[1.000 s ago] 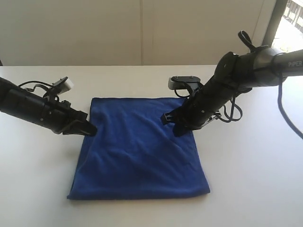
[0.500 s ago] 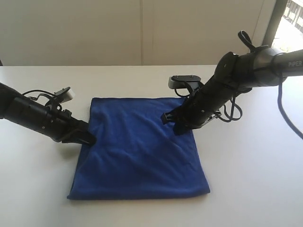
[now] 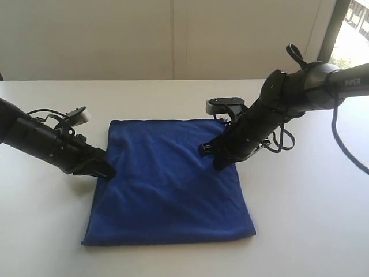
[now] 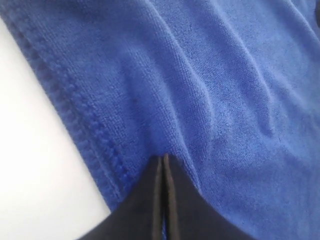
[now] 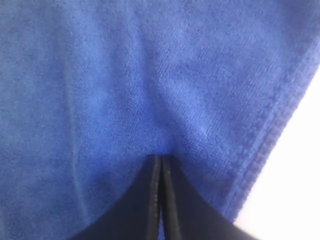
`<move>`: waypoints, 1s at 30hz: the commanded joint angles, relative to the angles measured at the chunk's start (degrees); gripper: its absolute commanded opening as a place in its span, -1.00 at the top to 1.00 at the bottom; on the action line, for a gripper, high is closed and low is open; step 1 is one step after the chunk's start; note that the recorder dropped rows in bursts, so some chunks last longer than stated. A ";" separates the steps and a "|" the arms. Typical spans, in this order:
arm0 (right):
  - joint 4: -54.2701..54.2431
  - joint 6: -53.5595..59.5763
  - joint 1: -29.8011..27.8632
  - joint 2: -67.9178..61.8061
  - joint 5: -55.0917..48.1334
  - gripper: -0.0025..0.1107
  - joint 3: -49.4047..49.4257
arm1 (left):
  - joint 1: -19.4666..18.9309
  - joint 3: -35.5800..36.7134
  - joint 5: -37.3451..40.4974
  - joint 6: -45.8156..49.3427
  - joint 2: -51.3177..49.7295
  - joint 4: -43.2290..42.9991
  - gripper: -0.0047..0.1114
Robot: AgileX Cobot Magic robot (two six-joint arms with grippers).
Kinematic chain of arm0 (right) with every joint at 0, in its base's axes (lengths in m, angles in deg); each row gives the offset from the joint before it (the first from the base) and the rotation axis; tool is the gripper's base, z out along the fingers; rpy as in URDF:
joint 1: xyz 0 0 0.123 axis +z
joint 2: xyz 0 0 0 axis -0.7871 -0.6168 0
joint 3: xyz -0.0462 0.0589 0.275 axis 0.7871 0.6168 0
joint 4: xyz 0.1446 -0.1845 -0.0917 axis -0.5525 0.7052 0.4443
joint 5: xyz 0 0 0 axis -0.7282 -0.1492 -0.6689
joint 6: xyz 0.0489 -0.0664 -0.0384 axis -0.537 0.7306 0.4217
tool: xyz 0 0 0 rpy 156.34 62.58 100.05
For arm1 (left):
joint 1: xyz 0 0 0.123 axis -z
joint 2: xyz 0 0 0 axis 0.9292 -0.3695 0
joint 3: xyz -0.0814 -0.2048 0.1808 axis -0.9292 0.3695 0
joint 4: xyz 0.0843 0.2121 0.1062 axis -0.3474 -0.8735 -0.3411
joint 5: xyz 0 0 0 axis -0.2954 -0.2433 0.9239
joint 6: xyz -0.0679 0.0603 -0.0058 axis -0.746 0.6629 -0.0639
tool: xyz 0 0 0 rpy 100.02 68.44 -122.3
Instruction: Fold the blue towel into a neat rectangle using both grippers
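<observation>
Left gripper (image 3: pixel 106 171) is pressing down at the 9 o'clock edge of the blue towel (image 3: pixel 167 190), jaws fully closed. The towel is lying flat and lightly creased at the middle of the table (image 3: pixel 300 219). Right gripper (image 3: pixel 218 164) is bearing down near the towel's 3 o'clock edge, jaws likewise closed. Whether either is pinching cloth cannot be told.

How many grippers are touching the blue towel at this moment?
2. The left gripper rests on the blue towel at its left edge; the right gripper rests near its right edge. None seems hidden.
</observation>
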 commanded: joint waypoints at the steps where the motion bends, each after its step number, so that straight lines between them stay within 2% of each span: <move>1: 2.95 0.27 -0.20 -1.00 -0.89 0.96 0.06 | -0.10 0.38 -0.65 -1.60 -0.23 -5.40 0.92; 5: 6.64 -2.42 -0.33 -1.00 -1.02 0.96 0.06 | -0.21 0.38 -0.75 -1.86 -0.23 -5.90 0.92; 18: 5.48 -2.10 -0.93 -0.87 -0.98 0.96 -0.05 | -0.31 0.10 -0.12 -2.13 0.02 -5.85 0.92; 25: 5.09 -1.31 -0.93 4.09 -0.26 0.96 -0.05 | -0.31 -4.31 2.31 -1.91 5.69 -5.61 0.92; 30: 5.30 5.49 -0.93 10.60 -2.59 0.96 -0.17 | -0.31 -7.52 7.93 1.20 11.32 -5.61 0.92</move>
